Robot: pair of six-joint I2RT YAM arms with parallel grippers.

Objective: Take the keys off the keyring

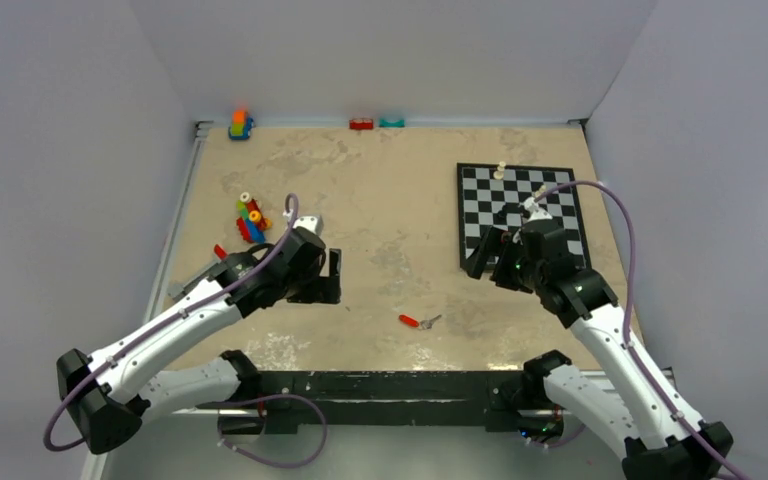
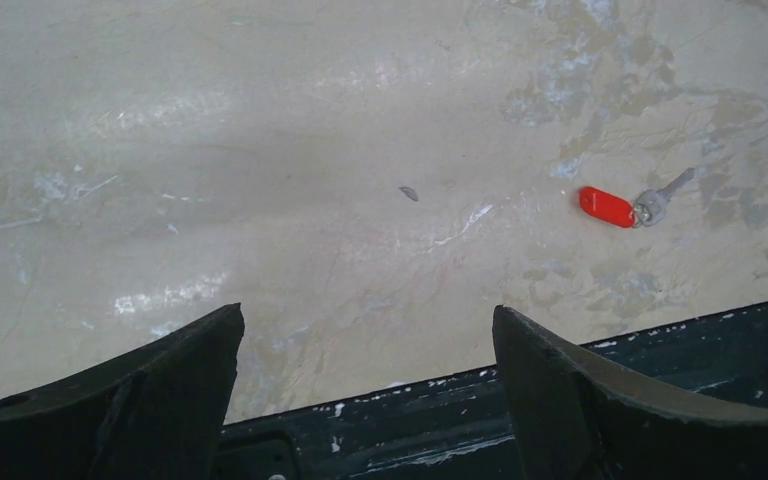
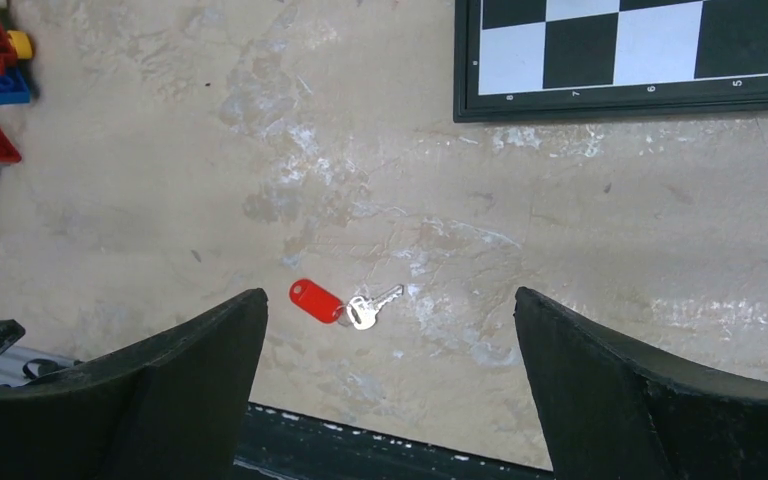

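Both arms hang over the desk (image 1: pixel 390 190) with nothing in them. The left gripper (image 1: pixel 328 276) stands wide, and so does the right gripper (image 1: pixel 484 258); the left wrist view shows bare desk between its two dark fingers, the right one shows the keys there.

The keys (image 1: pixel 416 321) lie flat on the desk between the two arms, nearer the right one, close to the dark rail (image 1: pixel 390 384) that runs along the near edge. That rail is the tightest limit I see: in the left wrist view it sits just below the keys. On every other side there is open desk. The chessboard (image 1: pixel 520 214) is well apart, up and to the right, and its black frame crosses the top of the right wrist view. The toy bricks (image 1: pixel 250 220) are well apart on the far left, by the left arm. More bricks sit against the back wall.

The keys are tiny beside a gripper finger: an oval bright-red plastic tag on the left and a silvery key angled up to the right. Where the two meet I can just make out the keyring (image 3: pixel 348 313), a small silvery loop, too fine for detail.
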